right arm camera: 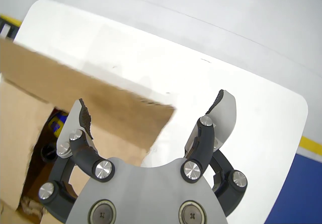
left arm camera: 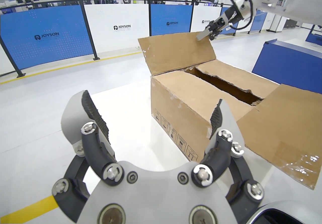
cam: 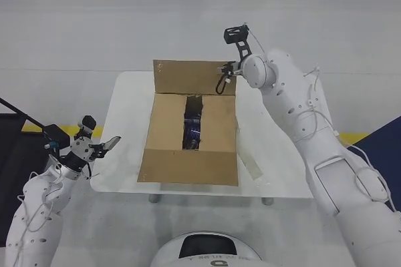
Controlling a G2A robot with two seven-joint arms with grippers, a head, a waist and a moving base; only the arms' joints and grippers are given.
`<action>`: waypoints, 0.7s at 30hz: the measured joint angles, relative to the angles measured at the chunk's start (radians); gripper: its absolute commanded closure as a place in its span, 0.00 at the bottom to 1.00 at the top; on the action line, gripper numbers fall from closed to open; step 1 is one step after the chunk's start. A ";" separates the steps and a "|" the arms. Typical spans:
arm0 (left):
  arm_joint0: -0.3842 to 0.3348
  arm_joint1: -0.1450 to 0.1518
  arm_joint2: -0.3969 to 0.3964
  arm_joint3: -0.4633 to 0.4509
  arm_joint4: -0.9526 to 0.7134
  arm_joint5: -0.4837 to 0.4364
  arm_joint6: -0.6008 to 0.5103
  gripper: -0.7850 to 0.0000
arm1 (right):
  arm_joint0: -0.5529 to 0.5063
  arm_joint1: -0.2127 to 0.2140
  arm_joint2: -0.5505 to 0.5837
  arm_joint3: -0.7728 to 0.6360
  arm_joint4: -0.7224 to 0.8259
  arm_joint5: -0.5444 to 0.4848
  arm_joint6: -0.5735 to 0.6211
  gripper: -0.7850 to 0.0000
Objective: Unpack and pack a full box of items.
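Observation:
A brown cardboard box (cam: 166,133) stands in the middle of the white table (cam: 123,127). Its two side flaps lie nearly flat with a gap between them, and blue items (cam: 193,128) show through it. The far flap (cam: 187,76) stands up and the near flap (cam: 187,167) lies folded outward. My right gripper (cam: 222,79) is open at the far flap's right corner, and that corner (right arm camera: 161,114) sits between the fingers (right arm camera: 84,114). A blue and yellow item (right arm camera: 55,124) lies inside. My left gripper (cam: 107,145) is open and holds nothing, off the table's left edge, facing the box (left arm camera: 176,109).
A strip of clear tape (cam: 251,165) hangs from the box's near right corner. A blue cabinet (left arm camera: 289,64) stands beyond the table's right side. Blue and white barrier panels (left arm camera: 50,34) fence the floor behind. Bare table lies left and right of the box.

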 measured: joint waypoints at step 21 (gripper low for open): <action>0.010 -0.001 -0.003 -0.097 0.062 0.083 -0.012 0.00 | -0.234 0.088 0.241 -0.066 0.132 -0.494 -0.302 0.00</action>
